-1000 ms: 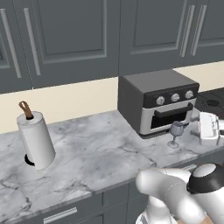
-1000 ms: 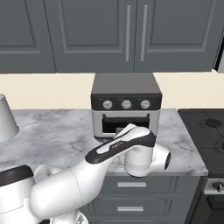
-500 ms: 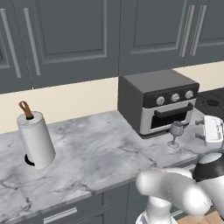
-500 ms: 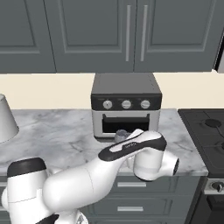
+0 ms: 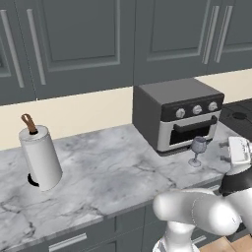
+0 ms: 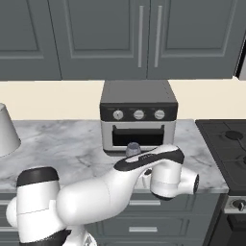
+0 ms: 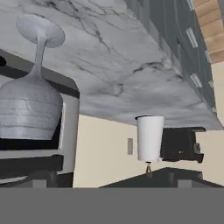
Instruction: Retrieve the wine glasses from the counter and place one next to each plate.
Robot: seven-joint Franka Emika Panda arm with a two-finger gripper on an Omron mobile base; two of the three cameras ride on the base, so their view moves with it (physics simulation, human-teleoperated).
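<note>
Wine glass (image 5: 197, 150) stands on the counter (image 5: 113, 172) by the toaster oven (image 5: 178, 114) — light, fragile, top-heavy; grip the stem. Jaw state — cannot tell.

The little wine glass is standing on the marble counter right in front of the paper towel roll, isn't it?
Not quite. The wine glass does stand on the marble counter, but in front of the toaster oven, as the left base view shows. The paper towel roll stands far off to the side.

A paper towel roll (image 5: 41, 157) stands upright, well apart from the toaster oven (image 5: 178, 113) under grey cabinets (image 5: 88, 39)
</note>
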